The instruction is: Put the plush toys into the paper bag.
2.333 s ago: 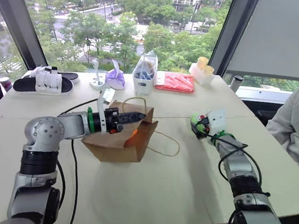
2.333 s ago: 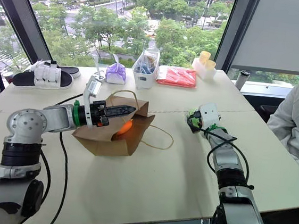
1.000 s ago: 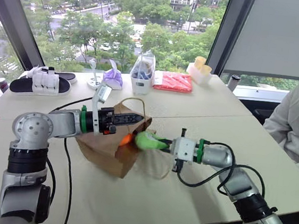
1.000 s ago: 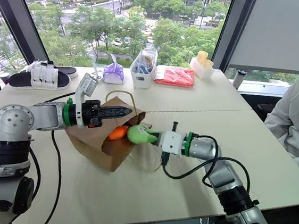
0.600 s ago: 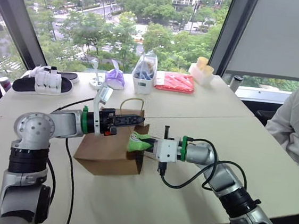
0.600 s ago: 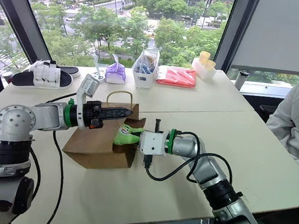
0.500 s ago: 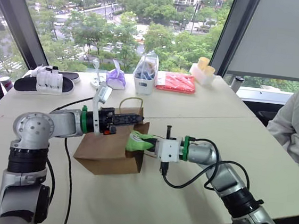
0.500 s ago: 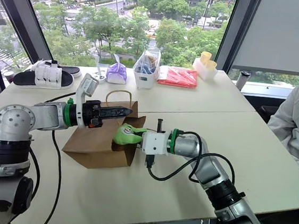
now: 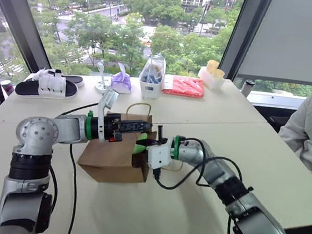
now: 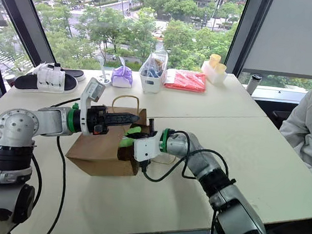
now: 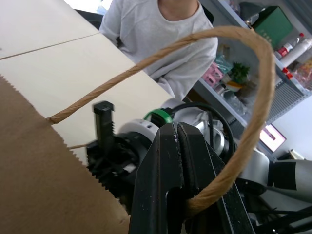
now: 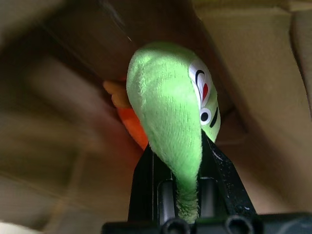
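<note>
On the table point(image 9: 191, 204), the green toy point(image 12: 170, 117) has now entered the paper bag point(image 9: 112, 157).

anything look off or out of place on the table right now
Nothing looks spilled or damaged. The paper bag lies on its side, mouth held up by the left hand shut on its handle, as the right hand brings the green plush toy in beside the orange plush toy. A slipper on the table is unusual.

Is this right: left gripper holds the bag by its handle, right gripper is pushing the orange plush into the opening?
Not quite. The right gripper is shut on the green plush, not the orange one; the right wrist view shows it, with the orange plush already inside the paper bag. The left gripper does hold the handle.
</note>
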Action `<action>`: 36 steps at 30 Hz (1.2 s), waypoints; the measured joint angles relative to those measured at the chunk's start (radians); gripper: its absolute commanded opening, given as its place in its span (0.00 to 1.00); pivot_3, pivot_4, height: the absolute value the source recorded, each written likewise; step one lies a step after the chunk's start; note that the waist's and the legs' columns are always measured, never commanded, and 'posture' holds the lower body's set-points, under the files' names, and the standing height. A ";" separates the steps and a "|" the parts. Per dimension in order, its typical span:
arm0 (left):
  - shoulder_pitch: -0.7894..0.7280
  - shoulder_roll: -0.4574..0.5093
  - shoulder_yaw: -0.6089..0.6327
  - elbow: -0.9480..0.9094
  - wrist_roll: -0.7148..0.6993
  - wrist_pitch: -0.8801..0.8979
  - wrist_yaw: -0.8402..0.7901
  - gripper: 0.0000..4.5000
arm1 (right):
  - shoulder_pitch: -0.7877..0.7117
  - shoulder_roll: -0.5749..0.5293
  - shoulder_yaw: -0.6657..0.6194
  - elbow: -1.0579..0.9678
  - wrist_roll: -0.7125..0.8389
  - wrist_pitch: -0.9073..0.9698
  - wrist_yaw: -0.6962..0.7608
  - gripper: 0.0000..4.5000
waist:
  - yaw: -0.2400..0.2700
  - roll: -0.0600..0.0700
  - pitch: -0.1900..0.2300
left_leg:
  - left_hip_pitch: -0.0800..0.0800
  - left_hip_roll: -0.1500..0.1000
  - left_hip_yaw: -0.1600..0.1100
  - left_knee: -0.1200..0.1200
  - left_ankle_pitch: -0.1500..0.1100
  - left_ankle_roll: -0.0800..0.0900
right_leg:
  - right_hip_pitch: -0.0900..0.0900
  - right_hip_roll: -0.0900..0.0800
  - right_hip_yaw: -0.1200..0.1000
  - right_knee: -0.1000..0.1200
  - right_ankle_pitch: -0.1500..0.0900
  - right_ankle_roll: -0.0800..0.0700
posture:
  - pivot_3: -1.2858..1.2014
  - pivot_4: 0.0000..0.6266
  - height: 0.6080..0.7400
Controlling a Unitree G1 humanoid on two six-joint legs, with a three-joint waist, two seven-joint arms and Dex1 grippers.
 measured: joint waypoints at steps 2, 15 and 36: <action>0.000 0.004 0.000 0.000 0.000 0.000 -0.001 0.00 | -0.024 0.014 0.005 0.070 -0.024 -0.042 -0.032 0.26 | 0.000 0.000 0.000 | 0.000 0.000 0.000 0.000 0.000 0.000 | 0.000 0.000 0.000 0.000 0.000 0.000 | 0.52 0.24 1.00; -0.022 0.011 0.082 0.029 -0.035 -0.019 0.017 0.00 | -0.013 -0.029 -0.066 0.094 -0.018 -0.115 -0.141 0.99 | -0.002 0.000 0.000 | -0.001 0.000 0.000 0.000 0.000 0.000 | 0.000 0.000 0.000 0.000 0.000 0.000 | 0.52 0.24 1.00; 0.003 -0.015 0.120 0.023 -0.077 -0.065 0.067 0.00 | 0.648 -0.053 -0.619 -0.732 1.157 1.173 -0.193 0.99 | 0.011 0.000 0.000 | -0.001 0.000 -0.001 0.000 -0.001 0.001 | 0.001 -0.001 0.000 -0.002 0.000 0.000 | 0.52 0.24 1.00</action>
